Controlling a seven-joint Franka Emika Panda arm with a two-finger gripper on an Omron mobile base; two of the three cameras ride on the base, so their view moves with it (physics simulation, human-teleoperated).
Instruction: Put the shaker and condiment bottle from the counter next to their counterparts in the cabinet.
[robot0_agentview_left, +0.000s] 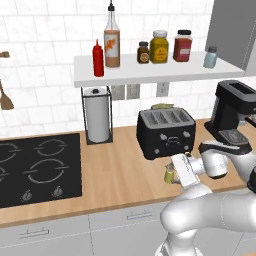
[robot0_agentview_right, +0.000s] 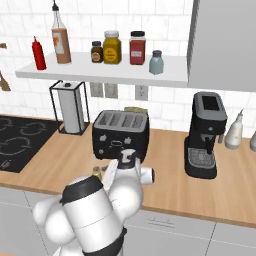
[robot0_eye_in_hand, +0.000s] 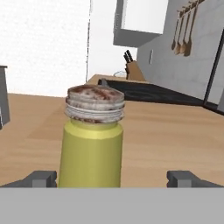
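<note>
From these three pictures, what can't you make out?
- Shaker: its base, cut off by the hand view's bottom edge; in the left base view most of the shaker shows beside the hand.
- Jar labels: too small to read.
- Stovetop: cut off by the left edge.

Shaker (robot0_eye_in_hand: 91, 155) matt yellow-green, metal top; counter (robot0_agentview_left: 120, 170) light wood

The shaker (robot0_agentview_left: 169, 175) is mostly in view beside the hand. Its base is cut off in the hand view. The stovetop (robot0_agentview_left: 35, 167) is cropped at the left edge.
</note>
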